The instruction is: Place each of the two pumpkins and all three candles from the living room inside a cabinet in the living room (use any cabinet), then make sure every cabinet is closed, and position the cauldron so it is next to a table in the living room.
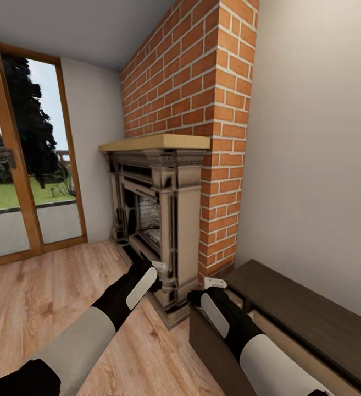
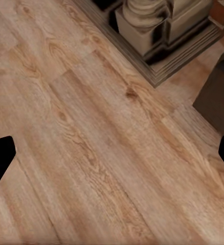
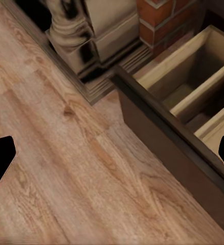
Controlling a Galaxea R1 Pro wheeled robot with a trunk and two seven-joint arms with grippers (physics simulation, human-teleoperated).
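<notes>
The cabinet [image 1: 306,308], a long low dark-brown unit, stands against the wall at lower right. Its drawer [image 3: 194,87] is pulled out, and the pale compartments I can see hold nothing. The drawer's dark front panel [image 1: 216,352] faces the floor space. My right gripper [image 1: 202,294] hovers open just over the drawer's near corner, its fingertips [image 3: 0,155] spread wide. My left gripper [image 1: 154,273] hangs open over bare floor by the fireplace base, and one corner of the cabinet [image 2: 219,97] shows beyond it. The pumpkins, candles, cauldron and table are out of view.
An ornate grey fireplace [image 1: 158,220] with a pale wooden mantel juts out from a red brick chimney [image 1: 202,99] straight ahead. A glass door with a wooden frame [image 1: 21,165] is at the left. Wooden floor [image 1: 48,297] stretches left of the arms.
</notes>
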